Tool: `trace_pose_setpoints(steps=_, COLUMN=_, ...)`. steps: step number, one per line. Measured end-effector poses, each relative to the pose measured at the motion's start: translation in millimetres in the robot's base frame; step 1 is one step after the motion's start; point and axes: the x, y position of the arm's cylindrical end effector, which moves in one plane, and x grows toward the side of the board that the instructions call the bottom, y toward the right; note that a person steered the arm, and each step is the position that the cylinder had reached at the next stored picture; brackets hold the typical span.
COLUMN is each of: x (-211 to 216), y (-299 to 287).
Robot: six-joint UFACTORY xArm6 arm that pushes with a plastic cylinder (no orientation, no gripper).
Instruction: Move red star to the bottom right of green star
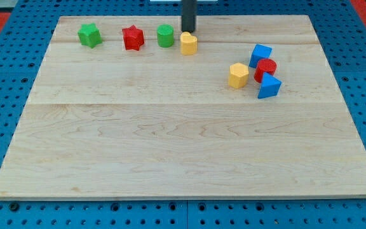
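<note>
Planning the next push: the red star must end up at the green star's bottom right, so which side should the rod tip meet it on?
Meet the red star on its top-right side and push down-left: the green star lies to its left. My tip is now right of the green cylinder.

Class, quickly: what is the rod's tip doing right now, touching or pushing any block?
My tip: holds nothing, just behind the yellow block; contact cannot be told.

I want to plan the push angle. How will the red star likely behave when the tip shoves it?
The red star looks squat and flat-bottomed, so it should slide rather than tip or roll. Its points may make it spin if my tip strikes off-centre. It seems small and solid, probably light, and the smooth wooden board should let it glide easily.
</note>
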Motion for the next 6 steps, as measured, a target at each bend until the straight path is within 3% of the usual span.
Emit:
trace_pose_setpoints(steps=3, x=27.2, y=-120.5)
trace_pose_setpoints(steps=4, x=48.3, y=-131.0)
trace_pose_setpoints(steps=5, x=64.3, y=-77.3)
trace_pose_setpoints(steps=6, x=45.0, y=-33.6)
